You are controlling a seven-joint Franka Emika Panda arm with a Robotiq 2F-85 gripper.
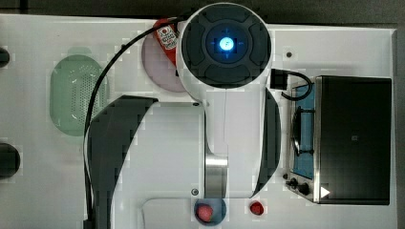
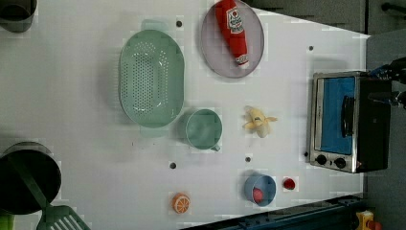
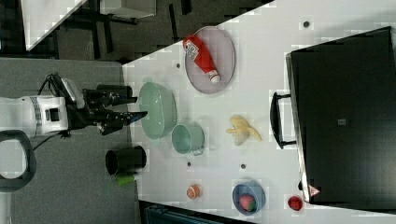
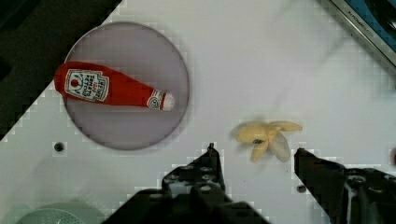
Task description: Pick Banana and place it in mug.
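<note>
Currently I read the end effector [image 4: 256, 154] as released: in the wrist view its two dark fingers [image 4: 212, 163] stand well apart with nothing between them, above the white table [image 4: 261, 70], and the small pale yellow toy banana with splayed peel flaps [image 4: 266, 137] sits just beyond the gap between the fingertips, untouched. In the left view the banana [image 2: 259, 121] lies flat on the table [image 2: 86, 158], apart from the small round teal-green mug [image 2: 204, 129], which stands upright to the left view's left of it with its short handle toward the bottom edge. The mug sits just beside the large oval pale-green perforated colander [image 2: 152, 78]; I cannot tell whether they touch. A red soft ketchup bottle [image 2: 232, 29] lies on a round grey plate [image 2: 210, 52] further up in the left view. The silver and black toaster oven with a blue glass door [image 2: 348, 122] occupies the left view's right side. Near the lower edge I note a small blue bowl [image 2: 265, 195] holding a red piece, a separate small red fruit [image 2: 288, 183] beside it, and a round orange slice [image 2: 181, 203]. In the right view the arm reaches in from the right view's left with the end effector [image 3: 133, 106] high above the middle of the table.
</note>
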